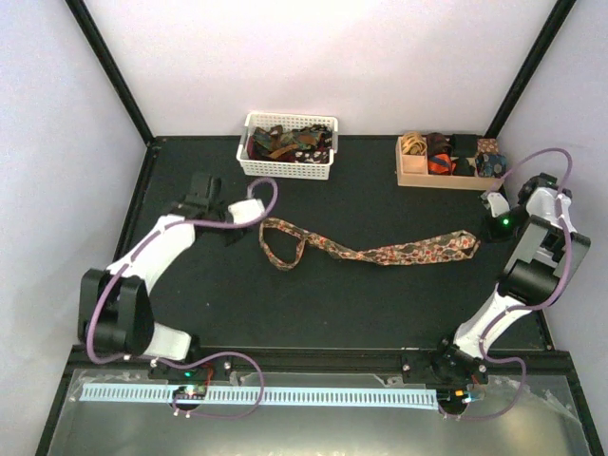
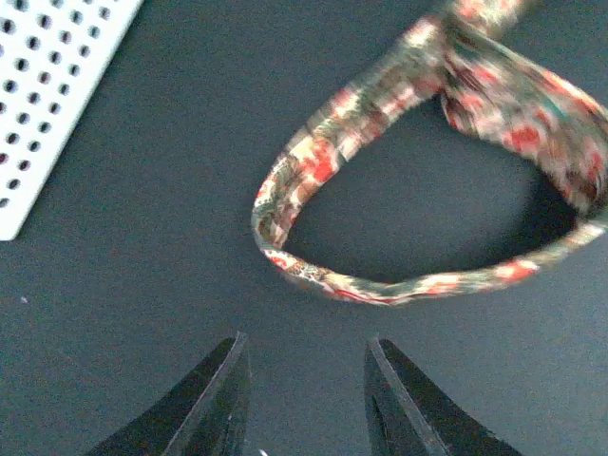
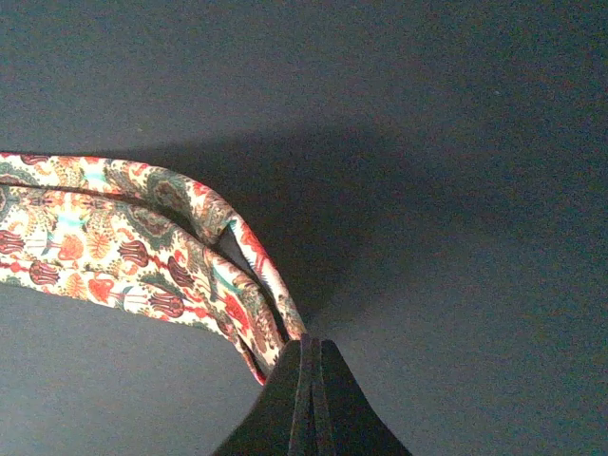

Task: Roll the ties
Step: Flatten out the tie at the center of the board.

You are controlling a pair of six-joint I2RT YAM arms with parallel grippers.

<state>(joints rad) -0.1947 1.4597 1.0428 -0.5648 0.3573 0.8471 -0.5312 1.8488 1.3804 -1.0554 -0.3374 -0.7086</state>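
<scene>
Red-and-beige floral tie (image 1: 370, 249) lies stretched across the black desk (image 1: 380, 313), one end clenched in the right jaws, and the parted, empty left jaws should close squarely over the looped end (image 2: 285, 218).

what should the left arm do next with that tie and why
Probably ease the left gripper forward onto the loop of the floral tie and pinch it: its jaws stand apart, empty, the loop lies just ahead, and the right gripper is shut on the other end.

The left arm (image 1: 152, 249) and right arm (image 1: 489, 321) have white shells, black joints, looping purple cables (image 1: 274, 195) and black tapered end effector fingers (image 2: 214, 404).
</scene>
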